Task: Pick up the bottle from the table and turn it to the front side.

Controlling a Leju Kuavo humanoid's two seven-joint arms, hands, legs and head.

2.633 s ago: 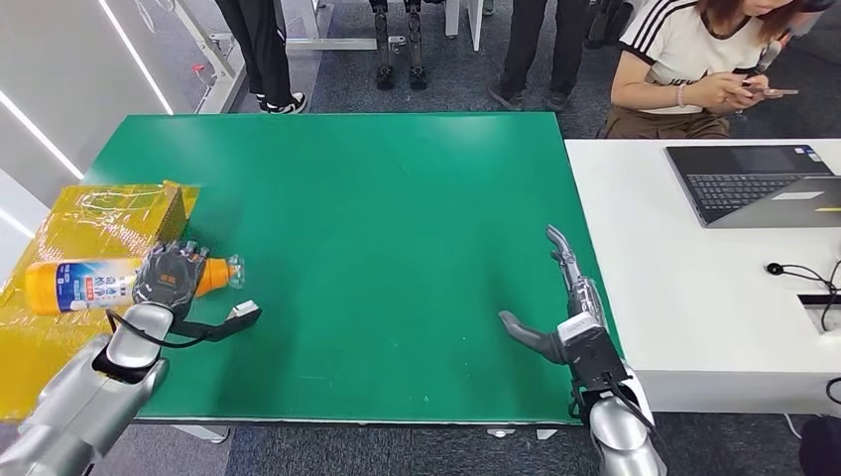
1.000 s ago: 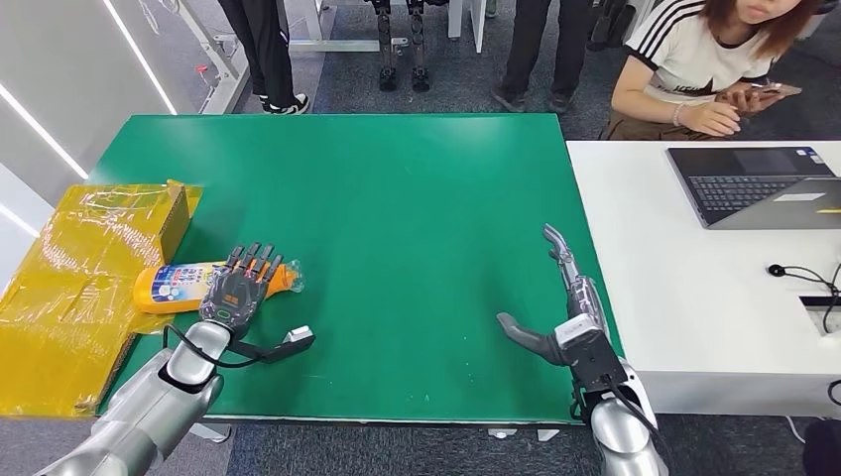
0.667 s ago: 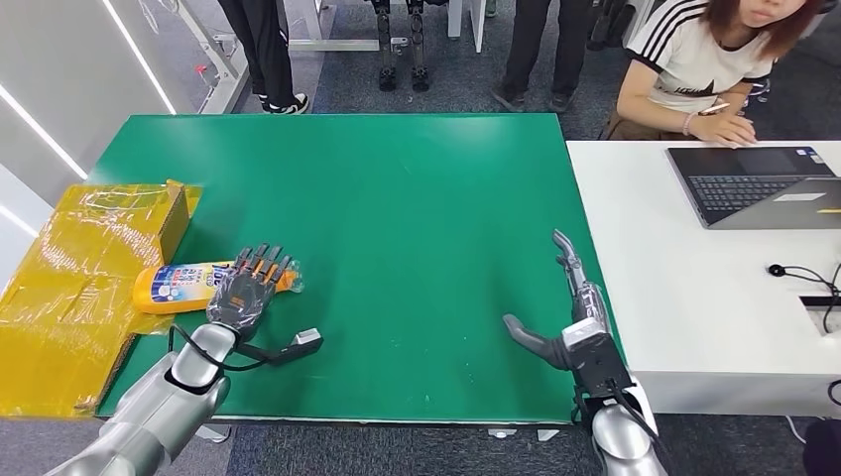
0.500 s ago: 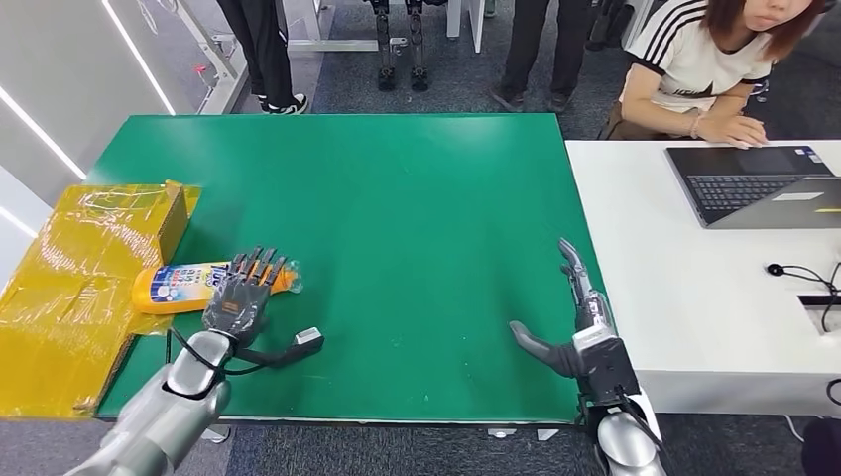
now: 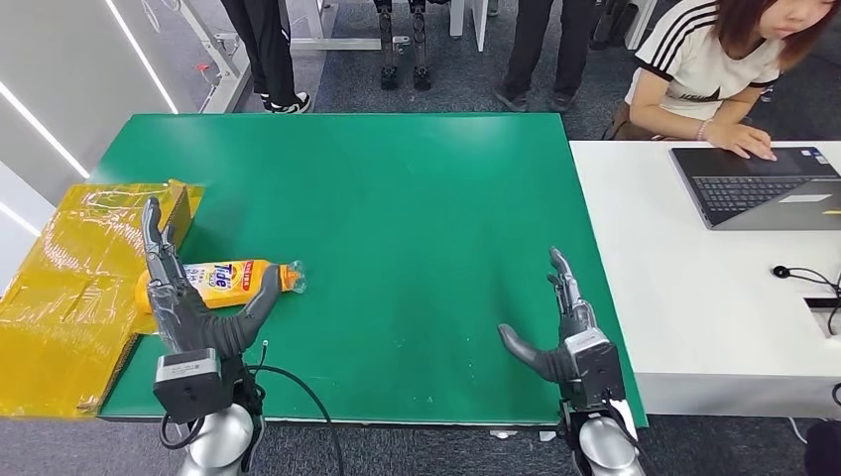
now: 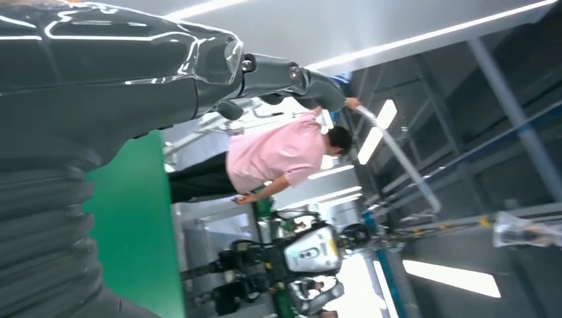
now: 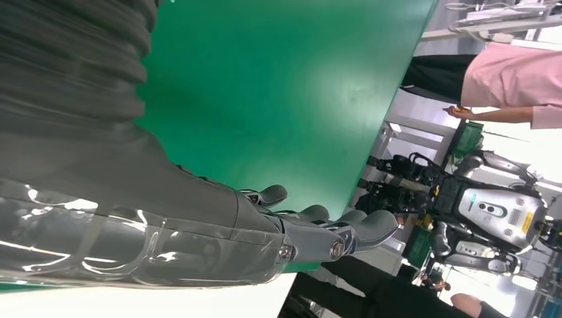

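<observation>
An orange bottle (image 5: pixel 220 281) with a white and blue label lies on its side on the green table (image 5: pixel 397 198), near the left edge, its clear cap pointing right. My left hand (image 5: pixel 188 297) stands upright over the near side of the bottle, fingers up and spread, holding nothing. My right hand (image 5: pixel 560 337) is raised at the table's front right corner, fingers apart and empty. The wrist views show the left hand (image 6: pixel 99 86) and the right hand (image 7: pixel 219 225) with nothing in them.
A yellow wrapped box (image 5: pixel 74 278) lies off the table's left edge, just left of the bottle. A white desk (image 5: pixel 694 278) with a laptop (image 5: pixel 754 183) adjoins on the right, where a person (image 5: pixel 714 69) sits. Other people stand beyond the far edge.
My left hand carried the bottle from the yellow box onto the table, let it go and has turned upright. The right hand dropped back slightly toward the front edge.
</observation>
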